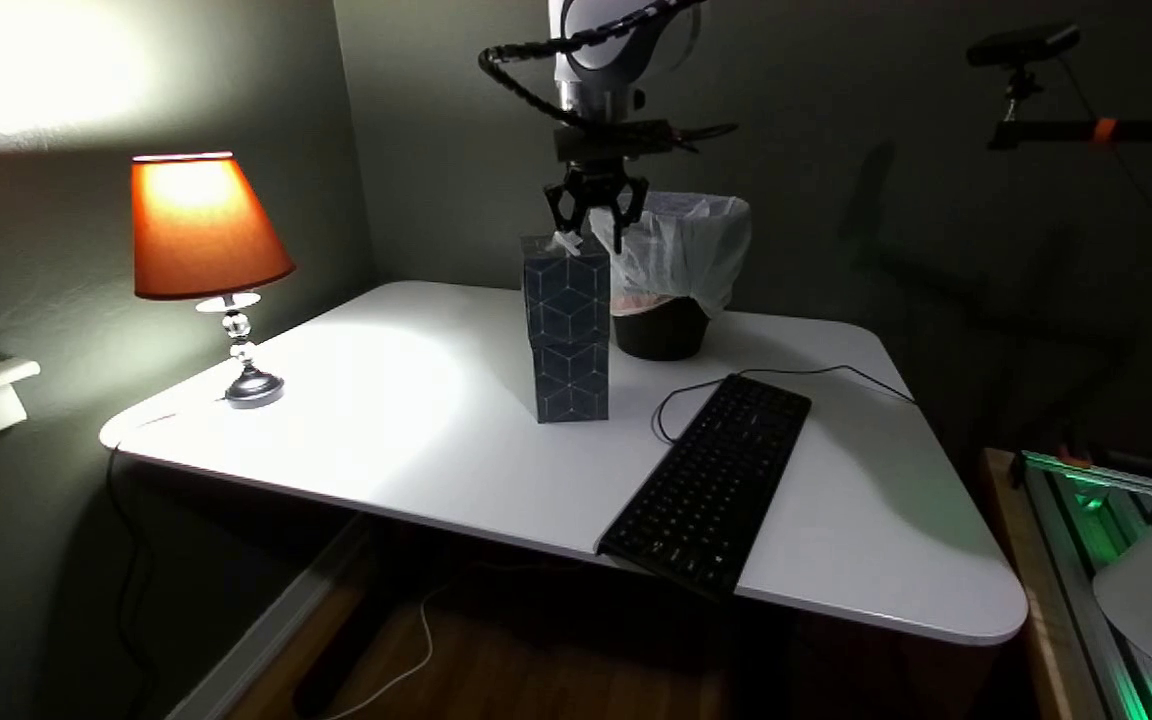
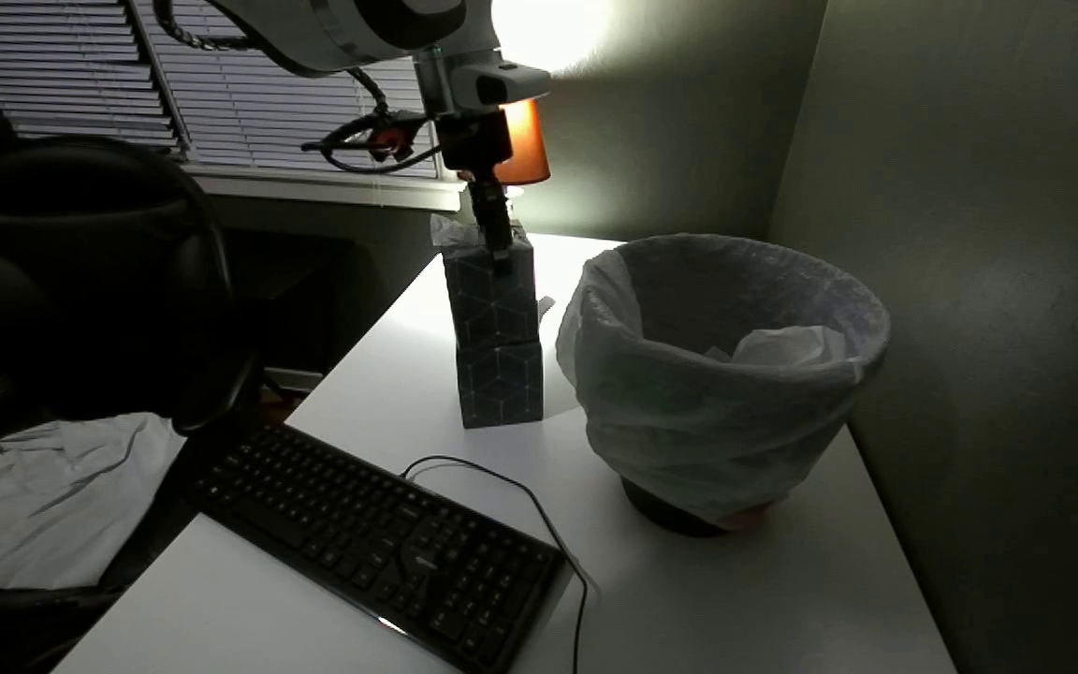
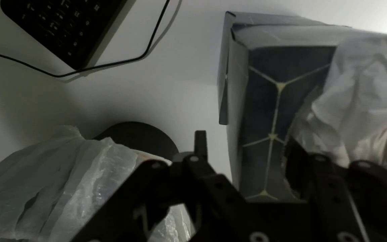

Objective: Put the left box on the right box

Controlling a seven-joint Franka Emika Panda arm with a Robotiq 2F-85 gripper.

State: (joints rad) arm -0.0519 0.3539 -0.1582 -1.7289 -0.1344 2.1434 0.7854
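Observation:
Two dark blue-grey boxes with a line pattern stand stacked on the white table. The upper box [image 1: 568, 295] [image 2: 492, 295] [image 3: 264, 117] has white tissue [image 3: 364, 94] at its top opening. It rests on the lower box [image 1: 572, 382] [image 2: 502, 386], slightly offset. The lower box's top is covered, so I cannot tell which is the left box and which the right. My gripper [image 1: 591, 235] [image 2: 502, 255] [image 3: 247, 153] is open at the upper box's top. One finger is at the opening beside the tissue; the other is outside the box's side, with a gap.
A bin with a white plastic liner [image 1: 676, 250] [image 2: 717, 431] [image 3: 62, 188] stands close beside the stack. A black keyboard [image 1: 716, 480] [image 2: 371, 543] with its cable lies near the table's edge. An orange lamp [image 1: 201, 230] stands at the table's far side in an exterior view.

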